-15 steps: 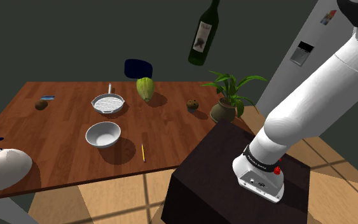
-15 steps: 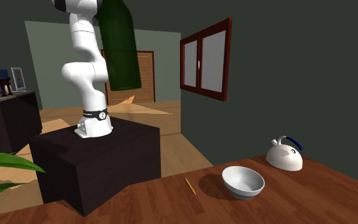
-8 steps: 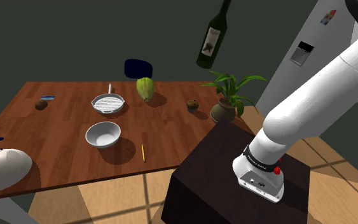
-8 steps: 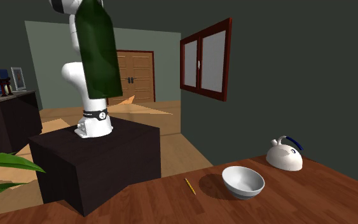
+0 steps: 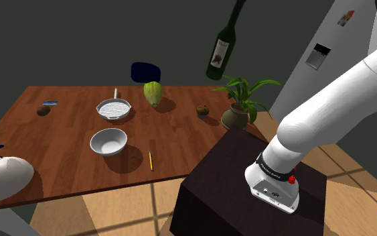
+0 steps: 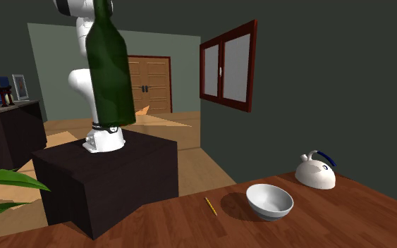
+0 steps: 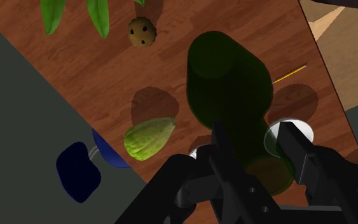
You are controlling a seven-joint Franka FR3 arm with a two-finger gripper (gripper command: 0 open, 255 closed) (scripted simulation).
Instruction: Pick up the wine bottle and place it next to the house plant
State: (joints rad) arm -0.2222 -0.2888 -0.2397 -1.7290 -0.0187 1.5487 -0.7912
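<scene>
- While the arm carries it high above the surface [image 5: 66,134], the bottle [image 5: 221,50] hangs in mid-air, touching nothing below.
- Fingers [image 7: 225,156]: clamped on the bottle's neck, one on each side, seen from the wrist. The dark green body [image 7: 228,95] runs away from them towards the wood.
- Long axis: neck up, base down, tilted. In the shoulder view the top leans to the right; in the second exterior view the bottle [image 6: 111,70] leans with its base towards that view's right.
- Key relation: in the shoulder view the plant [image 5: 242,100] stands at the right end of the surface, below the bottle's base and a little to its right.
- From the wrist, the plant's leaves [image 7: 98,16] lie past a small brown ball [image 7: 141,32]. They are well off to one side of the bottle's base, so the base is not yet over the spot beside the pot.
- A green squash [image 7: 149,139] lies off to the other side, nearer the fingers.
- Versus 1.0 s ago, shoulder view: the bottle sits lower and further right, closer to the plant.
- Versus 1.0 s ago, second exterior view: the bottle has swung left across the arm and its shoulder and neck now show.
- Unchanged on the surface: bowl [image 5: 108,141], pan [image 5: 114,107], pencil [image 5: 151,161].
- Judgement: the carry is well along. What remains is a further shift towards the pot, righting the bottle, and the descent.
</scene>
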